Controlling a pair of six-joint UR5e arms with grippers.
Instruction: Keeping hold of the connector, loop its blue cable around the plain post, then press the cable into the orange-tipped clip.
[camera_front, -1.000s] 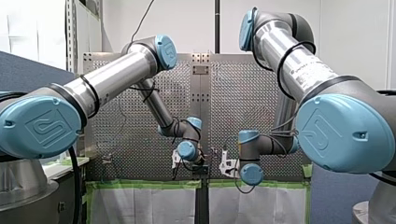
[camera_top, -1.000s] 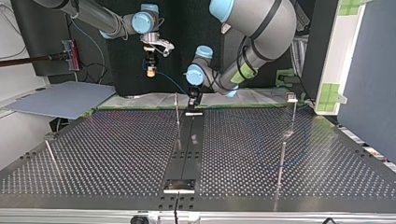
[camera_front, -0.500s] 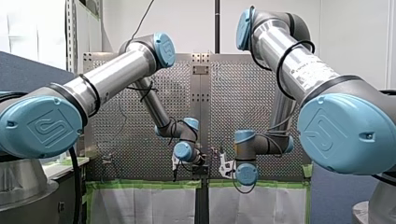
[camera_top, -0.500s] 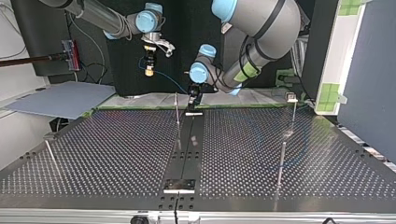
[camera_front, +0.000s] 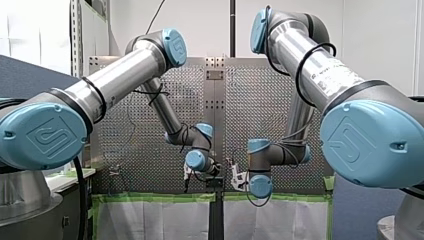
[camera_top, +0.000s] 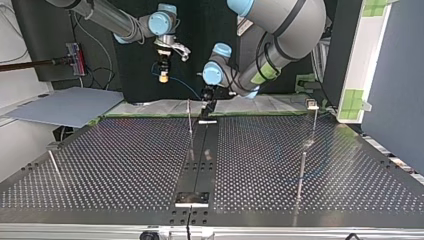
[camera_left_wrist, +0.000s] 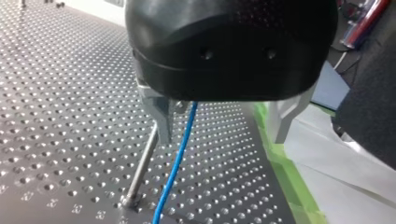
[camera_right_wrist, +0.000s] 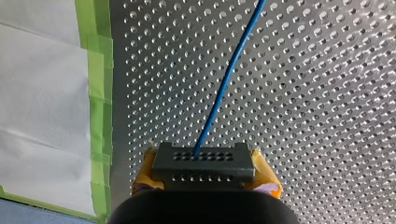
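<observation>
Right wrist view: perforated rectangular connector (camera_right_wrist: 203, 162).

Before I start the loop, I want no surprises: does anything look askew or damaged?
Nothing stands out. My right claw grips the connector squarely; the blue cable runs unkinked through my open left claw.

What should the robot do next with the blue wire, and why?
Probably swing my right gripper, shut on the connector, round the thin post. The blue cable only runs beside that post, between my left gripper's open fingers, not looped yet.
</observation>
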